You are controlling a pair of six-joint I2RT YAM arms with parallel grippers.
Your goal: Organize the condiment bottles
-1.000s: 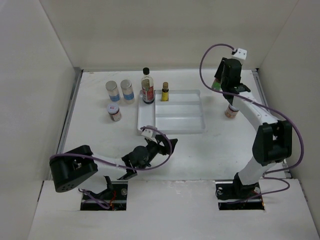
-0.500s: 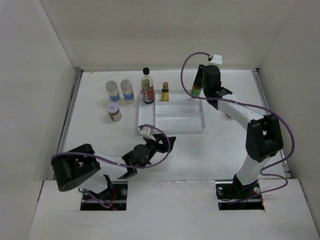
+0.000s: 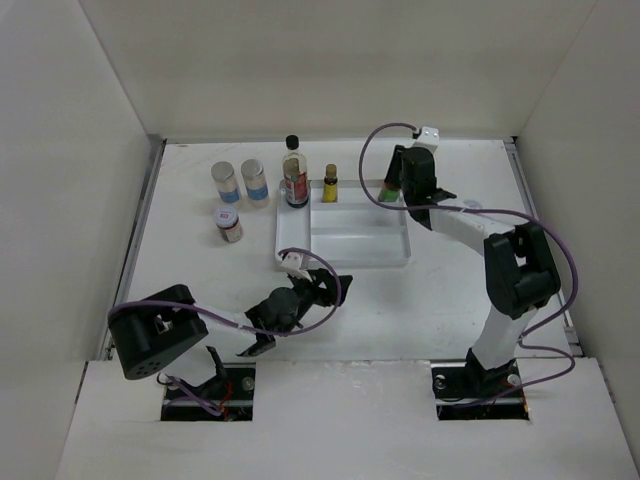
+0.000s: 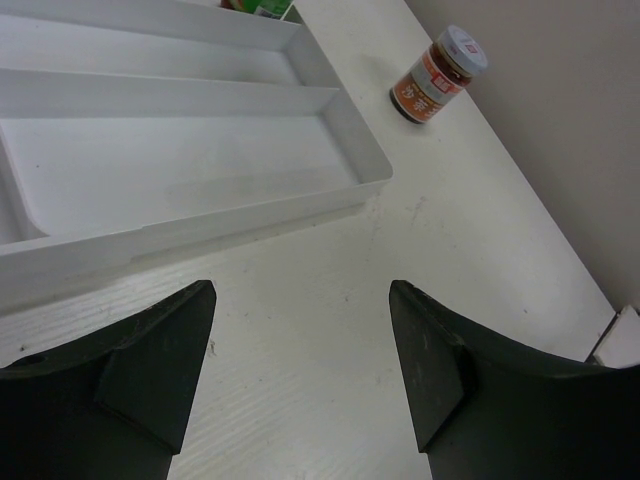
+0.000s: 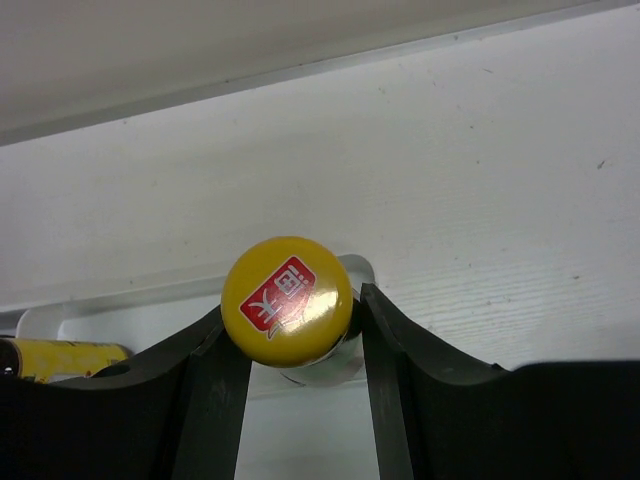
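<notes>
A glossy round yellow cap, printed with a red label, is seen clamped between the black fingers of the right pincer (image 5: 290,325); it tops the red sauce bottle (image 5: 285,290), whose green lower part shows below the fingers. The bottle is held at the far right corner of the white plastic divided tray (image 3: 342,262), whose corners are rounded; whether it rests on the tray floor cannot be told. The left pincer (image 4: 300,370) is held apart above the grainy white worktop (image 3: 200,270), just near of the tray's front rim. A tall clear black-capped bottle (image 3: 293,175) and a small yellow bottle (image 3: 329,184) are stood at the tray's far end. Two pale-lidded shakers (image 3: 240,183) and a small jar (image 3: 230,224) are grouped left of it. An orange-labelled jar (image 4: 440,75) is set to its right.
</notes>
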